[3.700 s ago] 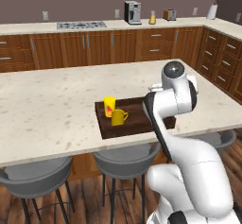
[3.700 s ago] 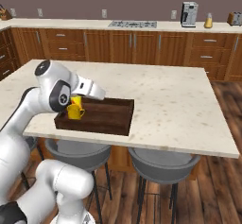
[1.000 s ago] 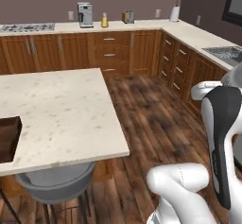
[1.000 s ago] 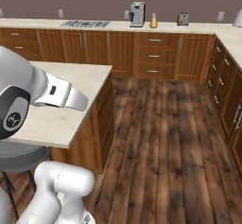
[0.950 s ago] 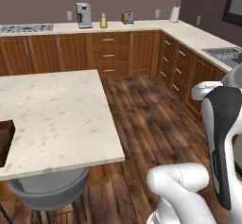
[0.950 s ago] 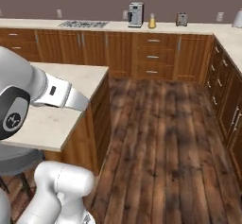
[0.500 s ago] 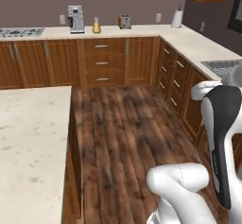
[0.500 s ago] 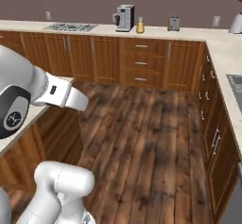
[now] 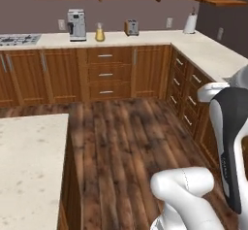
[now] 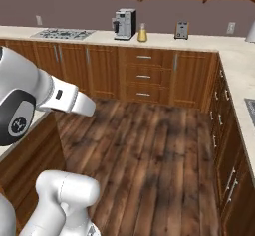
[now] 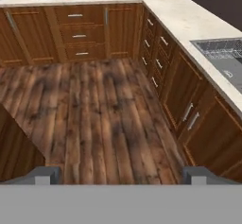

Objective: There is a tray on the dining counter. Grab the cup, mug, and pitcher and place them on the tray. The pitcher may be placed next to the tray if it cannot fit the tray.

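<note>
- The wood floor (image 9: 126,141) of dark planks spans the middle of the room.
- A long desk (image 10: 164,42) with brown drawers runs along the back wall and turns down the right side, where a sink (image 11: 222,53) is set in.
- The dining desk (image 9: 26,166), beige and speckled, shows its corner at the left of the left base view; no tray, cup or mug stands on this part.
- A coffee machine (image 9: 76,24), a toaster (image 9: 130,27) and a stove top (image 10: 63,33) stand on the back desk; no writing is readable.
- The pitcher (image 9: 100,32), with yellow liquid, stands just right of the coffee machine.
- The end effector (image 11: 120,173) is spread wide and empty, above the floor.
</note>
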